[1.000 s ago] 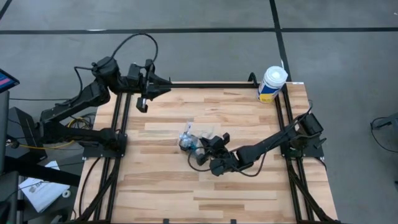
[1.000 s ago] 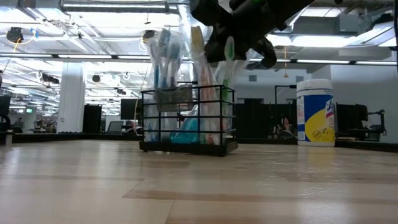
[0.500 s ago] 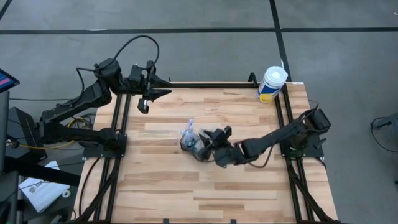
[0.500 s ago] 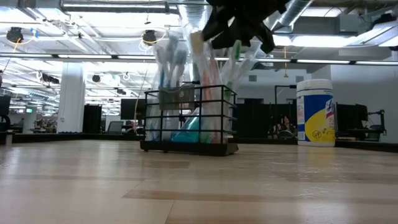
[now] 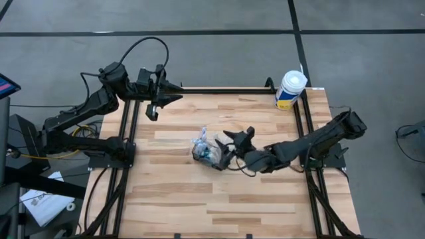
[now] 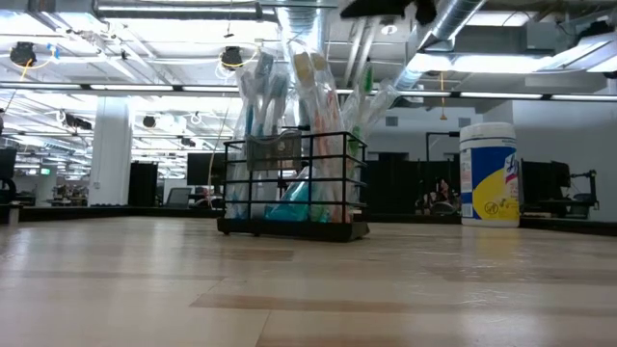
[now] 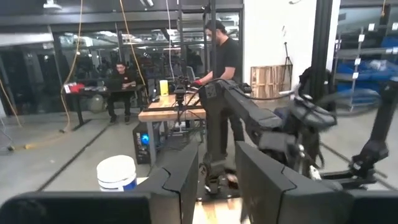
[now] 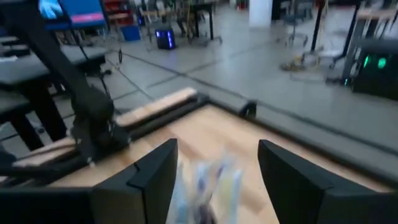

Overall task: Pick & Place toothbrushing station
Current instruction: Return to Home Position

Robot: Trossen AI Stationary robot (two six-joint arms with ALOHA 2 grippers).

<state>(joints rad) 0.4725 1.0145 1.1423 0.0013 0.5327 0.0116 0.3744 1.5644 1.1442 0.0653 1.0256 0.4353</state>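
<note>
No readable text; label on the white tub [image 6: 489,173] illegible.

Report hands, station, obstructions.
Right hand open, raised beside toothbrushing station. Left hand open at far-left table corner. Station upright, brushes inside. White tub well aside.

Holds the right gripper [image 5: 239,135] out at the end of a long, low-stretched arm, wrist lifted, fingers [image 8: 146,180] spread well apart. Parks the left gripper [image 5: 174,91] well away from the right one on a folded arm, elbow bent back, with fingers [image 7: 179,179] level and slightly parted, aimed toward the right arm's side.
</note>
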